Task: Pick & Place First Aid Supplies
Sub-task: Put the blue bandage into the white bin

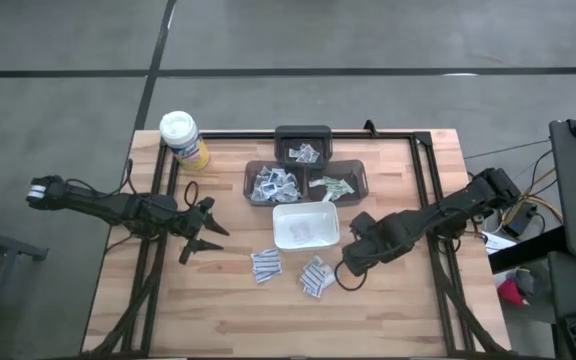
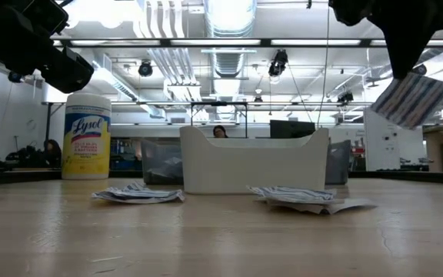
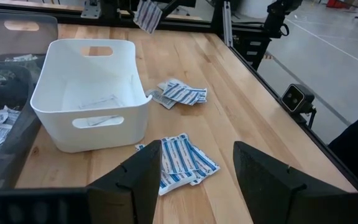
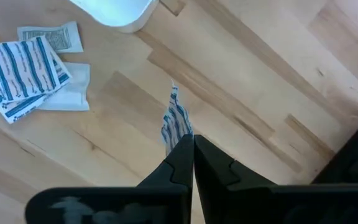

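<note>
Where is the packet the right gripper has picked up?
The striped packet hangs pinched in the shut right gripper, lifted above the table just right of the white tray, near the right-hand loose pile.

Supplies were small flat sealed packets, white/grey with blue-striped print. One packet [image 4: 174,121] was pinched at its edge between the right gripper's [image 4: 192,149] closed fingertips, held clear above the wood tabletop and hanging tilted; low view showed it [image 2: 414,96] up in the air at an angle. Two loose piles lay flat on the table in front of the white tray: one pile [image 1: 265,265] toward the left, another pile [image 1: 317,274] just beside the right gripper. Each pile was a few overlapping packets, fanned out, some face down. More packets sat in the dark bins [image 1: 274,182] behind the tray, and a couple lay flat inside the tray [image 3: 98,102].
</note>
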You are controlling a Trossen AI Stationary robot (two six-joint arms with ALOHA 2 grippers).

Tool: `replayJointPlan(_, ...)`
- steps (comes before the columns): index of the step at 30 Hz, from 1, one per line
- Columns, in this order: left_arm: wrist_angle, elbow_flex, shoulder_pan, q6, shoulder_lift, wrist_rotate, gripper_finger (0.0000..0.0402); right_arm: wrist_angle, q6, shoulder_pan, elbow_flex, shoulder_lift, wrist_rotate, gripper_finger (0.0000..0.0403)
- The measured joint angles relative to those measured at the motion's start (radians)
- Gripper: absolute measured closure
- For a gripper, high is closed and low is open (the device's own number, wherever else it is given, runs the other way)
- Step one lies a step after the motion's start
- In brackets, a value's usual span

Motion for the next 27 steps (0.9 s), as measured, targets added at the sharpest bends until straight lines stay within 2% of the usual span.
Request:
replayJointPlan(4,0.000,0.000,0.000,0.003,0.000,0.000,0.0204,0.002,-0.050,-0.004,0.030,0.000,0.034,0.0395)
replayJointPlan(7,0.000,0.000,0.000,0.003,0.000,0.000,0.0204,0.002,-0.152,-0.014,0.069,0.000,0.063,0.0395)
replayJointPlan(14,0.001,0.000,0.000,0.003,0.000,0.000,0.0204,0.003,-0.501,-0.054,0.164,0.000,0.179,0.0395)
replayJointPlan(18,0.001,0.000,0.000,0.003,0.000,0.000,0.0204,0.012,-0.712,-0.096,0.205,0.000,0.202,0.0395)
replayJointPlan(27,0.002,0.000,0.000,-0.001,0.000,0.000,0.0204,0.219,-1.105,-0.215,0.228,0.000,0.210,0.0395)
